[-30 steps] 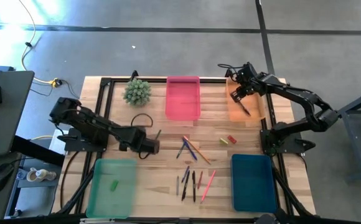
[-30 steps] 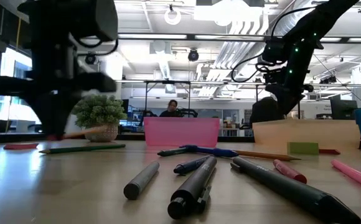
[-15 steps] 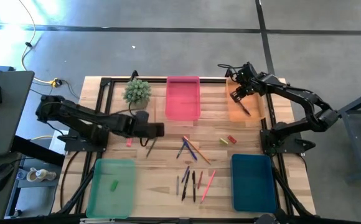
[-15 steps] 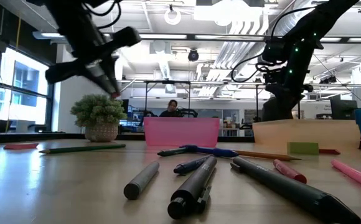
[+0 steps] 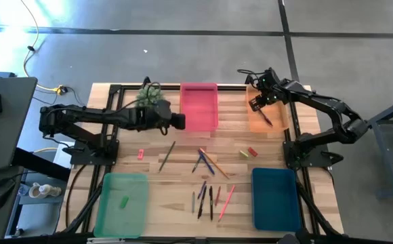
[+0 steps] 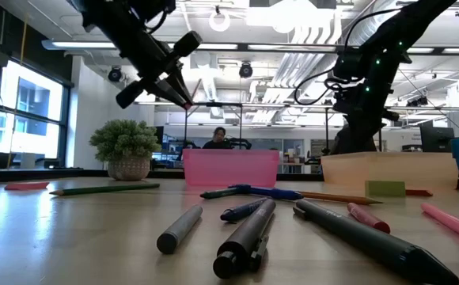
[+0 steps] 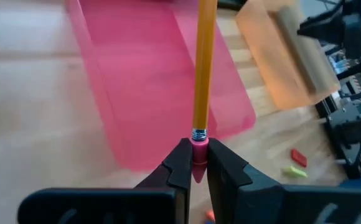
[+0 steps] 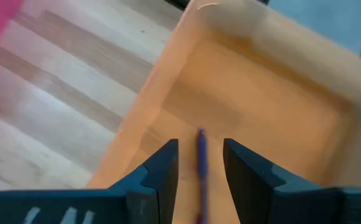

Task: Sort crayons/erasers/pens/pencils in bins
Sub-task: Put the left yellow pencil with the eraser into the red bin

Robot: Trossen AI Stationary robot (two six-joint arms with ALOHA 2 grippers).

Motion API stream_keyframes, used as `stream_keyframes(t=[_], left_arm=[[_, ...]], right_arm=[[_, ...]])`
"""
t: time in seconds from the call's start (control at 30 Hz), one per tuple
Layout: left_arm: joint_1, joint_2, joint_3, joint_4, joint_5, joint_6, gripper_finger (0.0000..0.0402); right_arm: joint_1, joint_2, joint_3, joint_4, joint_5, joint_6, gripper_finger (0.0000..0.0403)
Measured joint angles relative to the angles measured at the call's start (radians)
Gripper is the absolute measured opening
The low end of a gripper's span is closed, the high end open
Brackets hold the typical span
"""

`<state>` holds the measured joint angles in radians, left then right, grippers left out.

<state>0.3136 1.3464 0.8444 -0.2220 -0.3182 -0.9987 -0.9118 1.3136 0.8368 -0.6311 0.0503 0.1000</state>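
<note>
The held pencil (image 7: 203,68) runs off the picture's edge.

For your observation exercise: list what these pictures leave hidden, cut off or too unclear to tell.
- Yellow pencil in the left gripper: its tip is cut off by the left wrist view's top edge.
- Purple pen in the orange bin: blurred in the right wrist view; the bottom edge cuts off its lower end.
- Green bin's small item: too small in the high view.

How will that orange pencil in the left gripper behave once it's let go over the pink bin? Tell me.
The orange pencil looks stiff: it stands out straight though the left gripper pinches only its eraser end. Being slim and light, it should drop easily. It may roll or bounce on the smooth floor of the pink bin, whose walls would probably stop it.
</note>
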Motion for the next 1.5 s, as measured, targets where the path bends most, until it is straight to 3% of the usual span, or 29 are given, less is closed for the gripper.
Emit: stream_keyframes(t=[0.27, 0.57, 1.2, 1.5], left_arm=[[0.134, 0.0, 0.013, 0.055, 0.154, 0.149, 0.0019], [0.208, 0.028, 0.125, -0.052, 0.179, 0.265, 0.0019], [0.214, 0.347, 0.348, -0.206, 0.288, 0.413, 0.0019], [0.214, 0.455, 0.375, -0.22, 0.341, 0.438, 0.0019]], right_arm=[[0.098, -0.051, 0.0, 0.024, -0.008, 0.112, 0.0119], [0.204, -0.065, 0.001, 0.027, -0.007, 0.216, 0.0119], [0.384, -0.065, 0.001, 0.027, 0.002, 0.286, 0.0119], [0.451, -0.065, 0.001, 0.029, 0.002, 0.323, 0.0119]])
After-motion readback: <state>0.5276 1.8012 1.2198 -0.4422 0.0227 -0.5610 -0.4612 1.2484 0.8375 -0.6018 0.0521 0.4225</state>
